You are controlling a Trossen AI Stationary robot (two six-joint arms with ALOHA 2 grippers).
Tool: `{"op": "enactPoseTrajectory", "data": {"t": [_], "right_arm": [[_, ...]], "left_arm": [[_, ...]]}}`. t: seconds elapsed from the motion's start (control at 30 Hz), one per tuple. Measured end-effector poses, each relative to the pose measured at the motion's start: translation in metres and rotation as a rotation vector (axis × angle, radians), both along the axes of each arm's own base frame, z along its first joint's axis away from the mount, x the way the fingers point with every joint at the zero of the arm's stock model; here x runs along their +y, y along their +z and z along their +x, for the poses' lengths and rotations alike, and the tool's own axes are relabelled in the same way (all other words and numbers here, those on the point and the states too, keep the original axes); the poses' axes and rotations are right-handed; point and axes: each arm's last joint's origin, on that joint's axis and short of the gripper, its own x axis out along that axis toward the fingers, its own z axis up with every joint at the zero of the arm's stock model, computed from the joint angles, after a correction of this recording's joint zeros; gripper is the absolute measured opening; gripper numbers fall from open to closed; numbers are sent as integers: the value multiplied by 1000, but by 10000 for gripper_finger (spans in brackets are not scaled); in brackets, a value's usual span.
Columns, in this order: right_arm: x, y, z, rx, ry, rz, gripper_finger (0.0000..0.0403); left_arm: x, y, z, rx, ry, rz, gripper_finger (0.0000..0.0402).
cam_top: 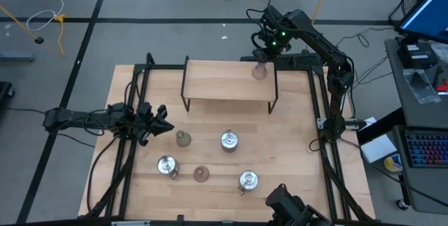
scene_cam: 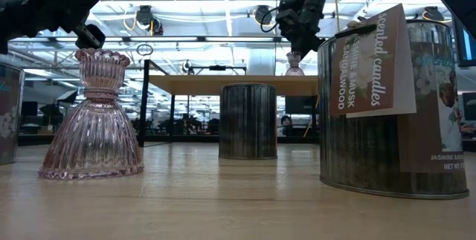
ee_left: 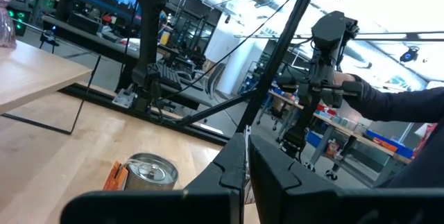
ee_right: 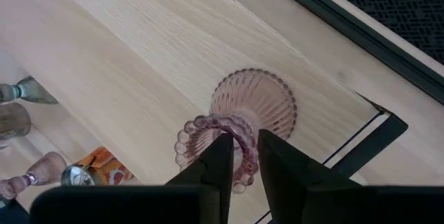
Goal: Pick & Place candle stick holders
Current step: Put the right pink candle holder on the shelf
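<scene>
One pink glass holder [cam_top: 260, 71] upper right on the shelf [cam_top: 224, 80], right claw [ee_right: 239, 156] loosely around its rim, probably about to grip it. Left claw [cam_top: 162, 122] pressed together, idle.

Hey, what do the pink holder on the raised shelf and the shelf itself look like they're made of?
The pink holder looks like tinted pressed glass: translucent, ribbed, with a beaded rim. The shelf looks like pale unfinished wood, showing grain, on thin dark legs, probably metal.
</scene>
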Motion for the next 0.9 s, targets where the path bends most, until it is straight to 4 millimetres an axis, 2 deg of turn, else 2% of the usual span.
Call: {"op": "enactPoseTrajectory", "data": {"t": [0.9], "right_arm": [[0, 1, 2, -51, -9, 30, 64]], "left_arm": [[0, 0, 0, 0, 0, 0, 19]]}}
